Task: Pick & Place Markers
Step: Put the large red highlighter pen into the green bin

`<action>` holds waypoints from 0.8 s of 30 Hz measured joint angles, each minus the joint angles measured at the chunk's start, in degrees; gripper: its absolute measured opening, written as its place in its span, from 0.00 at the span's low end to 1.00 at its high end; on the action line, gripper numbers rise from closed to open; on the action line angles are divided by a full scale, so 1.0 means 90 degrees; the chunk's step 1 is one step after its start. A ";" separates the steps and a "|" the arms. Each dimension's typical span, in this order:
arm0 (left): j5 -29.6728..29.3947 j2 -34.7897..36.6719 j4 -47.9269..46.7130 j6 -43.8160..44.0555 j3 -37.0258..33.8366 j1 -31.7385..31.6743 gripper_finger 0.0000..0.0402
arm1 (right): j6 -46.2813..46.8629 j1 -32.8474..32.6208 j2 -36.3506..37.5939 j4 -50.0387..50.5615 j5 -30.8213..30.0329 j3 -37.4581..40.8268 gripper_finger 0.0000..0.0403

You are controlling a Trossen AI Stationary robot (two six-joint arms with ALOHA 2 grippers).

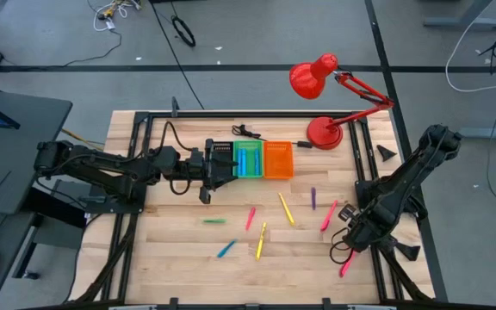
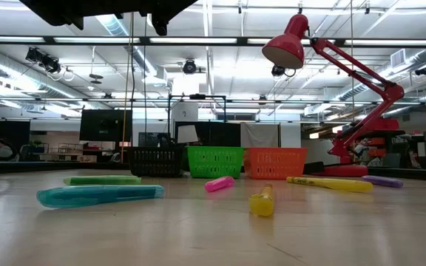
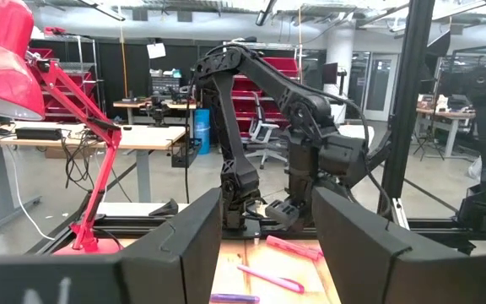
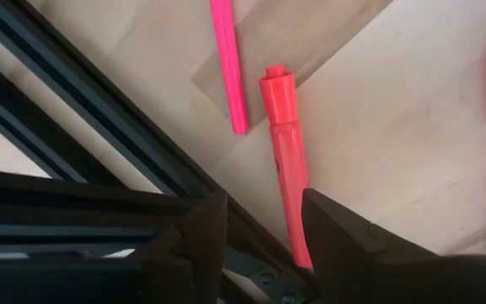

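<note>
Over by the table's right edge, the right gripper (image 4: 260,232) hung low with its dark fingers spread, a thin pink-red plastic marker (image 4: 287,165) lying on the wood between them, not pinched. The left gripper (image 3: 264,245) waited spread apart above the black rectangular bin (image 1: 220,159)

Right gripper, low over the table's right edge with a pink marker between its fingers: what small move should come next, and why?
Probably close the fingers. In the right wrist view the pink marker lies on the wood, running into the gap of the right gripper, whose fingers stand apart beside it, not yet pinching. From above, this gripper sits low at the table's right edge.
</note>
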State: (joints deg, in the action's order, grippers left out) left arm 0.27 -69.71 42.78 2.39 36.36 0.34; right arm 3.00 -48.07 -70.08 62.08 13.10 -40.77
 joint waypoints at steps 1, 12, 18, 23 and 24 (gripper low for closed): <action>0.0000 0.0000 0.0000 0.0000 0.0000 0.0000 0.48 | 0.0000 0.0014 -0.0067 -0.0008 0.0000 0.0000 0.38; 0.0000 0.0000 -0.0002 -0.0002 0.0000 0.0000 0.48 | 0.0066 0.0203 -0.0940 -0.0211 -0.0002 0.0000 0.38; -0.0002 0.0000 -0.0002 0.0000 0.0000 0.0000 0.48 | 0.0134 0.0201 -0.1537 -0.0613 -0.0012 -0.0002 0.38; 0.0000 0.0000 -0.0002 0.0000 0.0000 0.0000 0.48 | 0.0233 0.0195 -0.2034 -0.0959 -0.0026 -0.0007 0.38; 0.0000 0.0000 -0.0002 0.0000 0.0000 0.0000 0.48 | 0.0234 0.0196 -0.2124 -0.0956 -0.0034 -0.0029 0.38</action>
State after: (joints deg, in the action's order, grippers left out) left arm 0.27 -69.71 42.76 2.39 36.36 0.34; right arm 5.11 -46.30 -89.19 53.47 12.80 -41.04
